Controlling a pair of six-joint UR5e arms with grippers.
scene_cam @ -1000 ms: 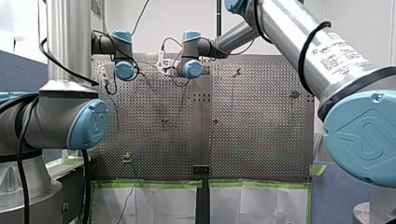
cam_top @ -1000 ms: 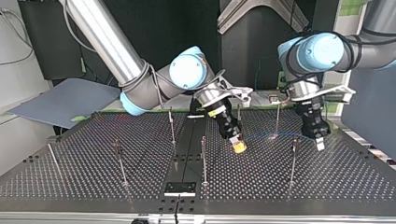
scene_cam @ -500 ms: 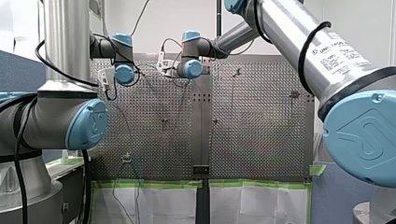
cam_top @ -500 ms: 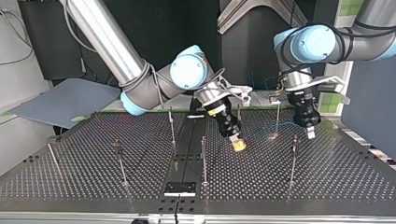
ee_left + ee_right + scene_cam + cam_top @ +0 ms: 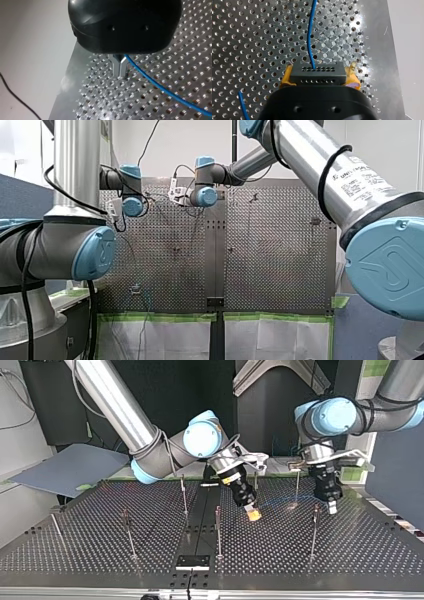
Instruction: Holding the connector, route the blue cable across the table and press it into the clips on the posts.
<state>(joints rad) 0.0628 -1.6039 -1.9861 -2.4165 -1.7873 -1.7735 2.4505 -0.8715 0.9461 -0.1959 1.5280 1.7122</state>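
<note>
Several posts (image 5: 218,530) on perforated metal table (image 5: 350,552)

blue cable (image 5: 310,37), black connector (image 5: 318,72) — yellow pads (image 5: 286,77)

Upright posts (image 5: 218,530) (well apart) leave gaps across the table (image 5: 350,555).

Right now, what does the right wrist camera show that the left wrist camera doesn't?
Only the right wrist view shows the black connector, clamped between yellow pads with the wire plugged into its top. Only the left wrist view shows two thin metal fingers pressed close together, just above the surface. Both show the blue cable and the table full of holes.
</note>
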